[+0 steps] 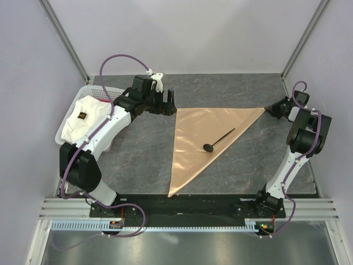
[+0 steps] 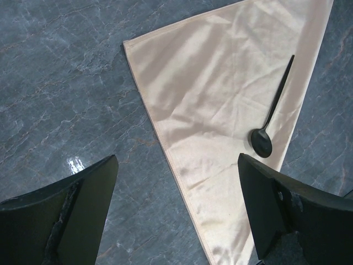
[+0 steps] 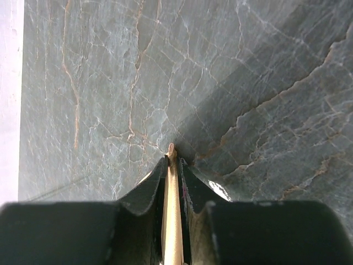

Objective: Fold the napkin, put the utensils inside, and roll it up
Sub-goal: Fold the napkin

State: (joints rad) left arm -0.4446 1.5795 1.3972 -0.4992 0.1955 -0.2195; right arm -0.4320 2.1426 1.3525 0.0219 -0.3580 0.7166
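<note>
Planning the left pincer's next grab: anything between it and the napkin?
Nothing visible: the open left pincer hangs beside the napkin's edge with only bare table around; the black spoon lies farther in, on the cloth.

Bright, even light; soft shadows.

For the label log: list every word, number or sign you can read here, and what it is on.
Nothing here is legible.
On the white cloth, a dark mark: too small to read.
On the napkin and the spoon: no text.
</note>
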